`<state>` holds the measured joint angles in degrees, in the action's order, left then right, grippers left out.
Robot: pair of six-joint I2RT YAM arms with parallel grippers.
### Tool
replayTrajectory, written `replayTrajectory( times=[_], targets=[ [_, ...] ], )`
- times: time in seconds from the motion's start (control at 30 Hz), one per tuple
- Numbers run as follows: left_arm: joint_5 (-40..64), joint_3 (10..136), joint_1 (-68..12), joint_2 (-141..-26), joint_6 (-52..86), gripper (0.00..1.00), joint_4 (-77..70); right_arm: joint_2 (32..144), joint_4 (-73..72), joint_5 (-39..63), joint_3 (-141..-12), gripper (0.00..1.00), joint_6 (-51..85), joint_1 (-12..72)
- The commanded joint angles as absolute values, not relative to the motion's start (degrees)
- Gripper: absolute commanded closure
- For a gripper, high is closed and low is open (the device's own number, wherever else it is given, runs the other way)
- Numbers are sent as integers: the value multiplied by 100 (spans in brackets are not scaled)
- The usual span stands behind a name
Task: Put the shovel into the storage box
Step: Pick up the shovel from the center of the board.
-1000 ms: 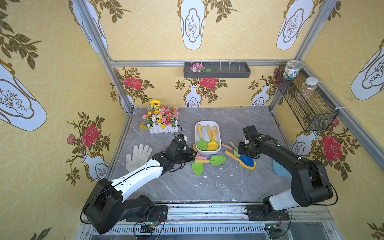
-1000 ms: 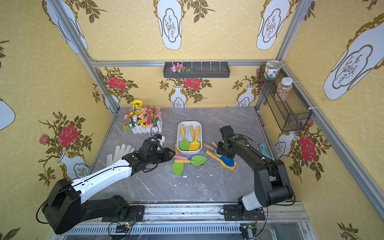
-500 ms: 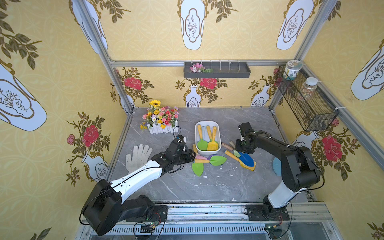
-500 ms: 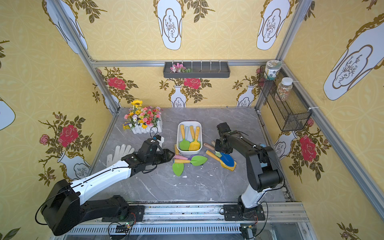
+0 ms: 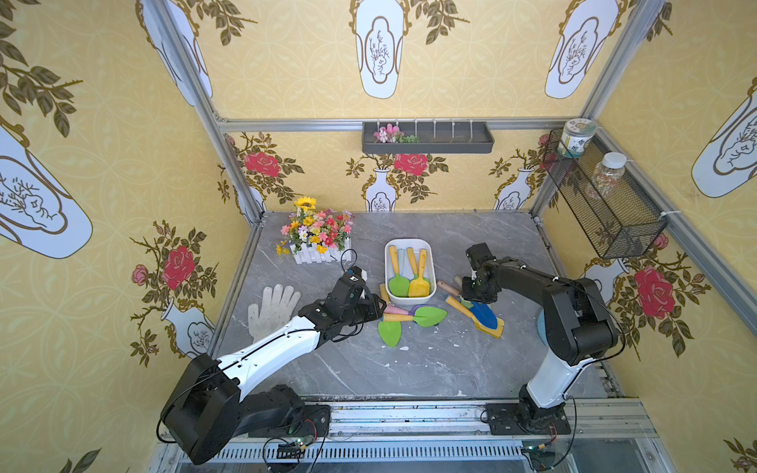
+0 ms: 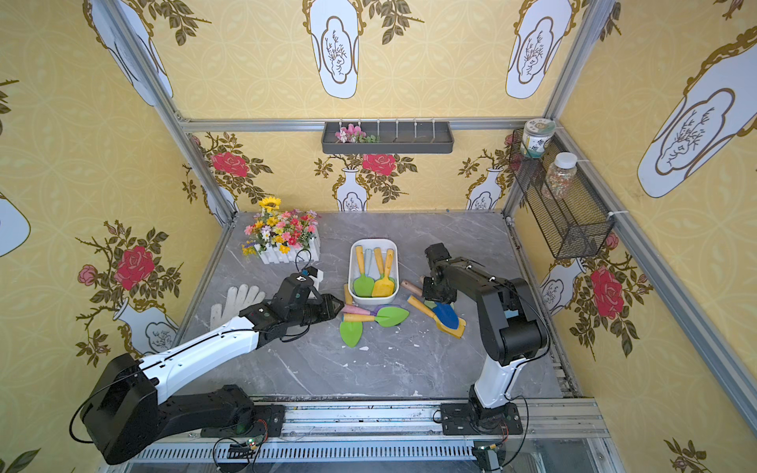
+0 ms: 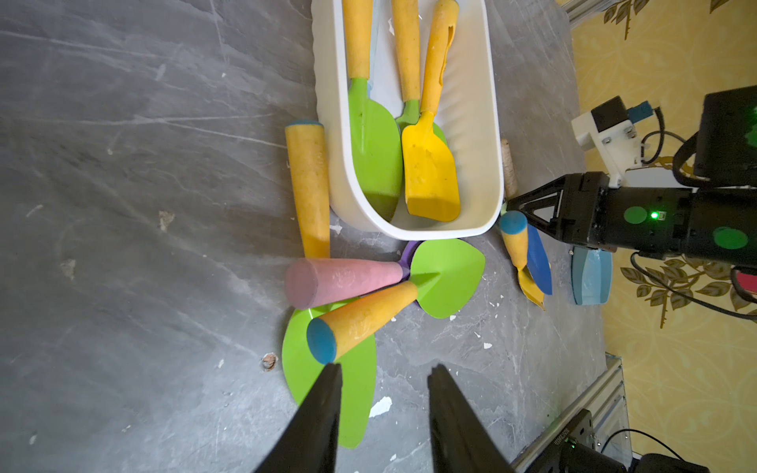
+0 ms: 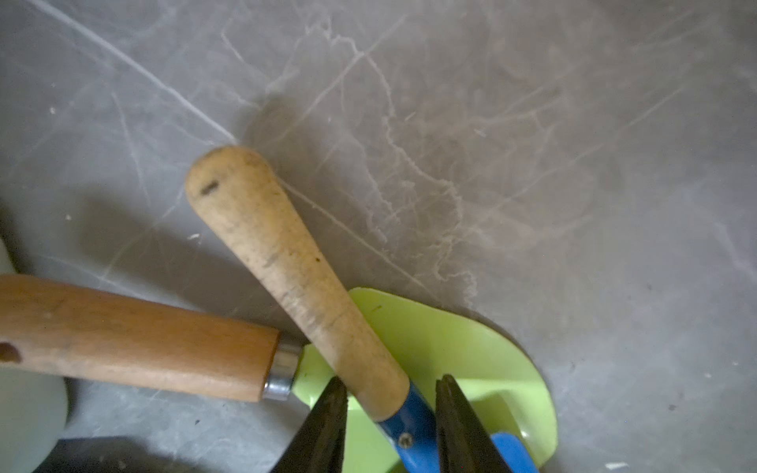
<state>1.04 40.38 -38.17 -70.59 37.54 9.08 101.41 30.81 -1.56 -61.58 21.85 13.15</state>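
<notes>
Though seen astride pale-handled shovel's (image 8: 286,262) blue neck, cannot call right gripper (image 8: 392,379) clenched or released. Lies on table (image 8: 532,123) near storage box (image 7: 475,135), outside it. Finds left gripper (image 7: 385,365) parted, empty, beside orange-handled shovel (image 7: 360,315).

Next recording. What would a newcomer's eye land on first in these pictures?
The bright toy shovels: several lie in the white storage box mid-table, and loose shovels are strewn on the grey table around its near end. The right pincer straddles a wooden-handled blue shovel, jaws not yet closed, while the left pincer hangs open over a green blade. A flower bouquet stands at the back.
</notes>
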Motion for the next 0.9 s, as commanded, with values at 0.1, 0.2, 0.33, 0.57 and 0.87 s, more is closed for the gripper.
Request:
replayTrajectory(
  times=[0.1,0.2,0.33,0.57,0.87],
  targets=[
    [44,4005,-3819,-7036,3771,60,880,10263,2991,-141,-6208,67,2054,1335],
    [35,4002,-3814,-7038,3787,60,879,10251,2995,-138,-6205,71,2040,1349],
    [35,4013,-3815,-7044,3779,61,881,10219,3036,-149,-6231,76,2015,1371],
    [2,4011,-3814,-7007,3786,60,884,9994,3248,-294,-6334,82,1986,1508],
    [-111,3995,-3806,-6937,3906,59,877,9543,3757,-564,-6672,83,2026,1863]
  ],
)
